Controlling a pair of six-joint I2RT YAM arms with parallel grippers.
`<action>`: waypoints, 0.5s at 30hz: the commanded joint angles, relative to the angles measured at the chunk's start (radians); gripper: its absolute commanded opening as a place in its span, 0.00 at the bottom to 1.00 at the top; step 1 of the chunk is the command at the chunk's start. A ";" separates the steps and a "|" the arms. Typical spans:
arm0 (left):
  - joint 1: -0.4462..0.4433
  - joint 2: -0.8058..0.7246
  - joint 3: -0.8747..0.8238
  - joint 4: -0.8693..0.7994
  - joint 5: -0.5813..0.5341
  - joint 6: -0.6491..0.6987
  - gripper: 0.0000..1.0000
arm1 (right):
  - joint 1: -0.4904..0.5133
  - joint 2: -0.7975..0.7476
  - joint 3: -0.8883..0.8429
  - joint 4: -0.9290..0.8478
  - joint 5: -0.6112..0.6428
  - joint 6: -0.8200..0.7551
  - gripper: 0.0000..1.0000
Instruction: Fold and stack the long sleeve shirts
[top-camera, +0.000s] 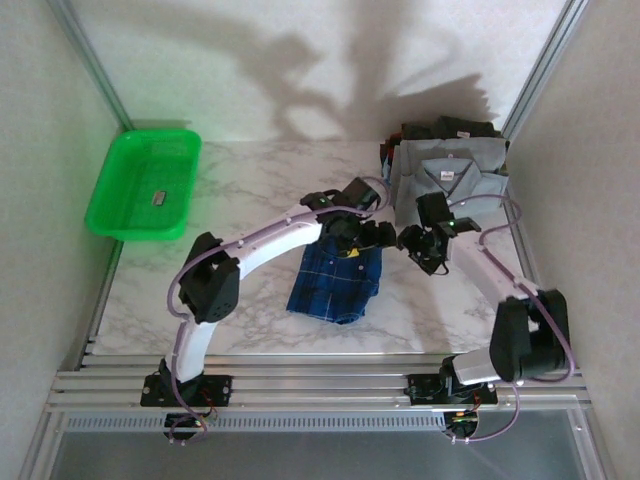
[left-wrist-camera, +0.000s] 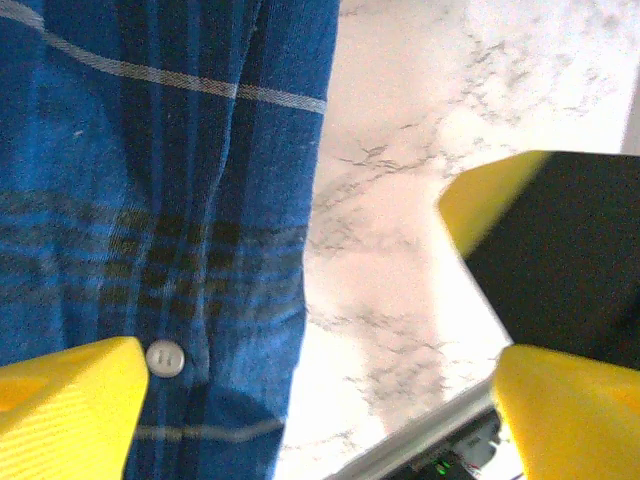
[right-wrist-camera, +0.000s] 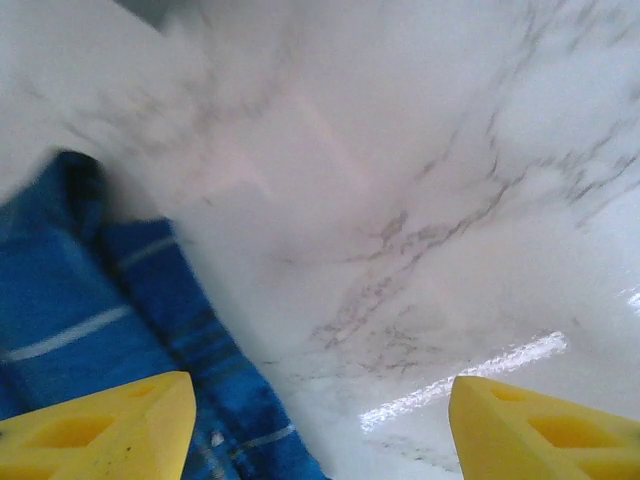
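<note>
Lying folded on the bench (top-camera: 250, 180) near the middle of its near edge, the plaid shirt (top-camera: 336, 283) has both arms at its far edge in the top view. The left gripper (top-camera: 355, 243) is over it, and the right gripper (top-camera: 418, 247) is just beside its far right corner. The grey shirt (top-camera: 450, 180) tops the darker folded shirts (top-camera: 450, 130) in the far right corner, and a green basket (top-camera: 145, 185) sits at the far left corner.

From the left wrist, the left gripper (left-wrist-camera: 320, 420) is spread wide and empty, with one finger (left-wrist-camera: 65, 410) over the plaid shirt (left-wrist-camera: 150, 200) beside a white button (left-wrist-camera: 165, 358).

From the right wrist, the right gripper (right-wrist-camera: 320, 430) is parted too and holds nothing, with the plaid shirt (right-wrist-camera: 90, 300) under one finger.
</note>
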 joint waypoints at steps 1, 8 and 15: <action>0.095 -0.138 -0.015 0.148 -0.072 -0.037 1.00 | 0.090 -0.140 -0.024 -0.093 -0.126 -0.059 0.70; 0.284 -0.331 -0.407 0.152 -0.090 0.136 1.00 | 0.376 0.030 0.096 -0.047 -0.155 -0.033 0.63; 0.296 -0.291 -0.593 0.400 0.046 0.100 0.99 | 0.347 0.298 0.237 -0.181 0.061 -0.128 0.62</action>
